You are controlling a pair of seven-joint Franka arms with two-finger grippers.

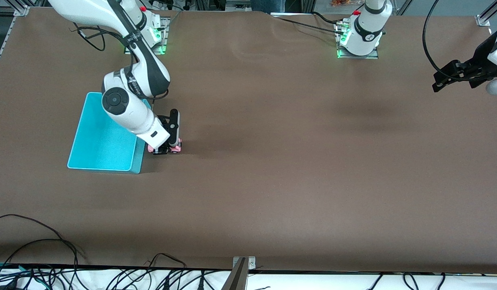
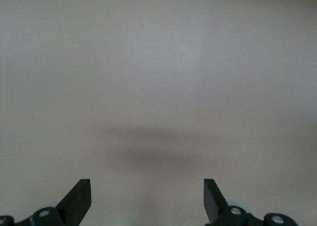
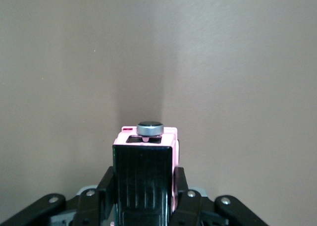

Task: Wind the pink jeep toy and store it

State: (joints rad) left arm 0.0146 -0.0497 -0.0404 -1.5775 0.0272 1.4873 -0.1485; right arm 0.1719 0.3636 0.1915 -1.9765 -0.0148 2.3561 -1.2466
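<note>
The right hand (image 1: 166, 148) is gripping the jeep (image 3: 146, 159) above the tabletop (image 1: 272, 161), carrying it; next, lowering into the bin (image 1: 105, 139) beside it (left hand (image 2: 147, 198) is waiting, released).

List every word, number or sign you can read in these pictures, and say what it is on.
None can be read.
Right arm: dark marks on a band and joint, too small to read.
Left arm's base: a small dark mark, blurred.
Jeep, bin: no text shows.
</note>
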